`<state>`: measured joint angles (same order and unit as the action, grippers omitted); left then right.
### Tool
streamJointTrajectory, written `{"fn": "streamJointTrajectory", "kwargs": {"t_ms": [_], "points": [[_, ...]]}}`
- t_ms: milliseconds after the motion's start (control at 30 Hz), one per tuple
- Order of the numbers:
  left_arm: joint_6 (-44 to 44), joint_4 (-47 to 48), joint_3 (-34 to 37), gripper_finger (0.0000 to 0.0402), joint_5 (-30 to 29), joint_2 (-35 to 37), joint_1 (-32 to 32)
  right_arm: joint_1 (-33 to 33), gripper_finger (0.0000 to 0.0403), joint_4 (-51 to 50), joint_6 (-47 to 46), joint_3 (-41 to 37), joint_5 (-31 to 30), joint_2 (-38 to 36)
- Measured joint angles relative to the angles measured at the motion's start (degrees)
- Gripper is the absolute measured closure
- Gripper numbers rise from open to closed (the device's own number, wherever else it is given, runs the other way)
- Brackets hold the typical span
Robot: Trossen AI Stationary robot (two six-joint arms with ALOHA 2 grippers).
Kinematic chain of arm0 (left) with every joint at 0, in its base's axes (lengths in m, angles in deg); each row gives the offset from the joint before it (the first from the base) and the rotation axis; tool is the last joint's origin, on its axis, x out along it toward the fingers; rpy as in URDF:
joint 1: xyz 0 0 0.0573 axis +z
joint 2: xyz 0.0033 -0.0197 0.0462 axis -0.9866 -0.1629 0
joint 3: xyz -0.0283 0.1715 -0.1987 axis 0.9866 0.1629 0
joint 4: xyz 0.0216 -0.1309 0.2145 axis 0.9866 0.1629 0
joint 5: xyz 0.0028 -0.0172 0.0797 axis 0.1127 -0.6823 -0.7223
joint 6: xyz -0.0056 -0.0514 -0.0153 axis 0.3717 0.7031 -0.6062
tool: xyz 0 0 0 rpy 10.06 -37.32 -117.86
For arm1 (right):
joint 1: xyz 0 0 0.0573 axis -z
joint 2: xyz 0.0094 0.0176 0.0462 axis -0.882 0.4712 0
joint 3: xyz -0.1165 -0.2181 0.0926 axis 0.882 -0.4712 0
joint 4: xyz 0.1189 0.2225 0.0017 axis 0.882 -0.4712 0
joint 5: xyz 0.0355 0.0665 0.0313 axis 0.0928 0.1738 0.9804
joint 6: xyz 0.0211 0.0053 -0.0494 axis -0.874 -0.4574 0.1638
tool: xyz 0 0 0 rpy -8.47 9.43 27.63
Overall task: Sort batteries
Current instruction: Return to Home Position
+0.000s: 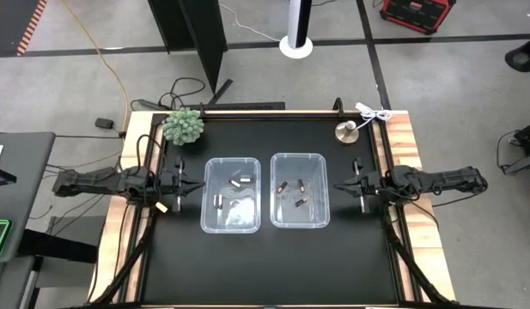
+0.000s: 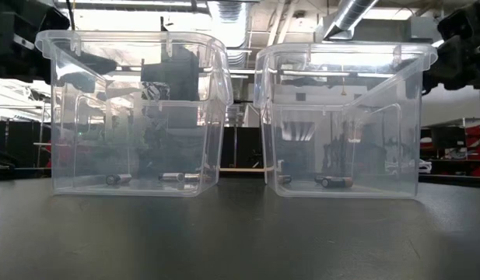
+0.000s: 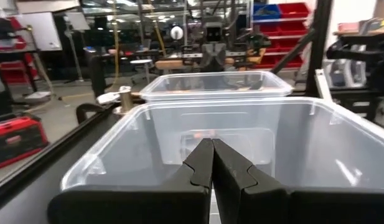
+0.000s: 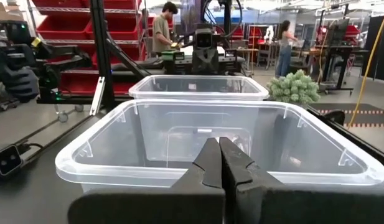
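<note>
Two clear plastic bins stand side by side mid-table. The left bin (image 1: 232,194) has silvery-white batteries (image 1: 241,182) lying on its floor. The right bin (image 1: 300,190) has dark batteries with copper ends (image 1: 300,202) on its floor. In the low view the cells lie flat on the bin floors (image 2: 119,179) (image 2: 335,183). My left gripper (image 1: 199,184) is shut, just off the left bin's left wall. My right gripper (image 1: 337,185) is shut, just off the right bin's right wall. Both hold nothing.
A small green plant (image 1: 185,126) sits at the far left of the table. A brass bell-like weight (image 1: 347,131) and a white cable (image 1: 374,112) lie at the far right. The black mat (image 1: 265,266) is bare toward the near edge.
</note>
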<state>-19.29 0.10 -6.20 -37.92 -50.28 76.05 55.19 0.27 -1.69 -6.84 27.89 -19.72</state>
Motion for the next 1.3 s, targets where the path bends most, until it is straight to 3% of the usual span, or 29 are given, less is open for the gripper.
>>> {"fn": "streamJointTrajectory", "kwargs": {"t_ms": [133,333,533,867,1000,1300], "points": [[-0.09,1.23,-0.96,0.0401,-0.02,-0.01,0.48,-0.06,0.0403,-0.12,-1.05,0.0,0.02,-0.01],[4.0,16.22,-8.83,0.0401,-5.19,-0.03,0.43,-0.07,0.0403,-0.23,-1.52,0.0,0.02,1.06],[2.95,15.75,-8.9,0.0401,-8.52,0.71,0.08,0.09,0.0394,-0.34,-1.48,0.0,0.04,2.91],[0.93,11.81,-4.69,0.0401,-8.12,0.66,0.08,0.09,0.0375,-0.34,-1.5,0.0,0.04,3.26],[-0.57,4.58,-1.88,0.0401,-5.34,0.75,0.09,0.1,0.0376,-0.34,-1.5,0.0,0.04,3.26],[-2.64,0.41,-1.39,0.0401,5.24,0.71,0.06,0.09,0.0376,-0.3,-1.5,0.0,0.04,3.26]]}}
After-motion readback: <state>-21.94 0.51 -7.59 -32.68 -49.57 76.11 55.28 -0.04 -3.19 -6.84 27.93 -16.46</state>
